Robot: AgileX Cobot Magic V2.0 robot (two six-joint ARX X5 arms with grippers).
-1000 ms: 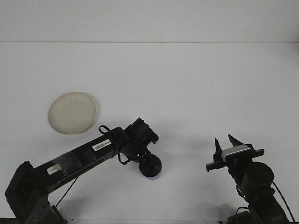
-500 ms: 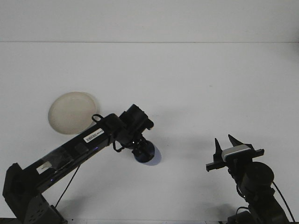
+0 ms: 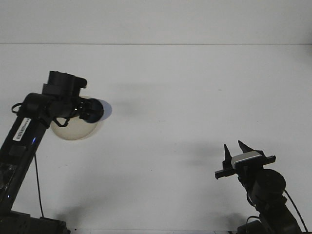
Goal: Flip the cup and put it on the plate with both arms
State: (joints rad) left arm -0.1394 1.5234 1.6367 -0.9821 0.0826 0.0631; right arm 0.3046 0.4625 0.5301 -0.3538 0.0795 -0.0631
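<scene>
Upper left of frame: cup (image 3: 99, 110), dark w/ bluish rim, is gripped by left gripper (image 3: 87, 111) and held tilted, mouth facing up toward the camera, above the right edge of the plate (image 3: 68, 130). Jaws are closed on the cup; contact pts hidden by wrist. Right gripper (image 3: 235, 149), lower right, is parked well apart, fingers parted, nothing held. Cup not yet set down.

Risks, as judged: cup is off-centre over plate rim, so if released here it could catch the rim and roll off onto the table (image 3: 195, 87). If wrist rotation is left incomplete, cup would land tilted, not upright. Plate could be nudged on descent.
</scene>
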